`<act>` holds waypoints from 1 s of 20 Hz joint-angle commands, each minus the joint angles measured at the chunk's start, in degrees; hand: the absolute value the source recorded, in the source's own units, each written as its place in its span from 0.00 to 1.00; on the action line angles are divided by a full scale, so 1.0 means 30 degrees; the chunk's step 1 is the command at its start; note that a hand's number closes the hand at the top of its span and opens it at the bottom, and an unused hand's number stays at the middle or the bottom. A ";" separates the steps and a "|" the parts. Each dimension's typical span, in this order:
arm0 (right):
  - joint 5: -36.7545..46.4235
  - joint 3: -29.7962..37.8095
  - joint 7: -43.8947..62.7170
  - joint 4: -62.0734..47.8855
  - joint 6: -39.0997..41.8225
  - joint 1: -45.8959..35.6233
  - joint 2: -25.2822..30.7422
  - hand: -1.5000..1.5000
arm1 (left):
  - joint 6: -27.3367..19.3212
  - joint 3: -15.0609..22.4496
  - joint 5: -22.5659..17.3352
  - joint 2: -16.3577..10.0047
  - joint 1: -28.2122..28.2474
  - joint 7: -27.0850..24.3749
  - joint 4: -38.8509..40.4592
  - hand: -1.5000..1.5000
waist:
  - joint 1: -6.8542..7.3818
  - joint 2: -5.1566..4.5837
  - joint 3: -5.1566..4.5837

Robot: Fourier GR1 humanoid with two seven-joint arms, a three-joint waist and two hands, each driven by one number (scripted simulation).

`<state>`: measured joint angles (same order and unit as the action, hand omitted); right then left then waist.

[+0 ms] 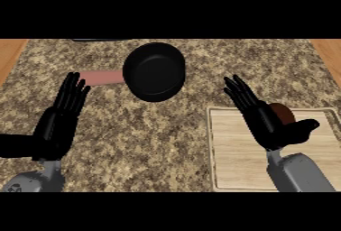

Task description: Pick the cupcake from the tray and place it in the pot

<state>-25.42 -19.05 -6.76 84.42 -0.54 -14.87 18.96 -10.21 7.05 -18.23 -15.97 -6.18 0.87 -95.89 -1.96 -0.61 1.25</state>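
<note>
A brown cupcake (284, 113) sits on the pale wooden tray (233, 153) at the right, mostly hidden behind my right hand (266, 124). That hand is open, fingers straight and pointing up-left, thumb spread to the right beside the cupcake. The black pot (154, 71) with a pink handle (101, 77) rests on the counter at top centre. My left hand (58, 122) is open at the left, fingers up, resting below the handle.
The speckled granite counter (153, 144) spans the view, with wooden edges (10, 52) at the far left and right. A dark object (99, 39) peeks in at the top edge.
</note>
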 commanded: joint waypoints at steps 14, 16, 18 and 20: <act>0.3558 0.6791 -1.4084 -1.1713 0.7218 -0.3256 0.8157 0.00 | -0.1309 -0.1959 0.1303 -0.1808 -0.2025 0.2201 0.1772 0.50 | 0.1351 -0.0184 -0.0315; 0.4469 0.6497 -1.5304 -1.3109 0.8186 -0.4702 0.8532 0.00 | -0.1782 -0.1204 0.1646 -0.1328 -0.2415 0.3288 0.1315 0.50 | 0.1413 -0.0094 -0.0332; 0.5379 0.6196 -1.6307 -1.3818 0.8680 -0.5402 0.8994 0.00 | -0.2172 -0.1186 0.1986 -0.1397 -0.2620 0.3839 0.0740 0.50 | 0.1347 -0.0015 -0.0349; 0.5701 0.5715 -1.4649 -1.3367 0.9899 -0.6146 1.0346 0.00 | -0.1441 -0.1669 0.1628 -0.1431 -0.2008 0.2857 0.1670 0.50 | 0.1138 0.0055 -0.0397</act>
<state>-11.29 -0.76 -46.58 47.33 21.52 -29.30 46.15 -15.06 2.71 -13.65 -20.16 -12.44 9.83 -92.42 1.87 -0.76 0.22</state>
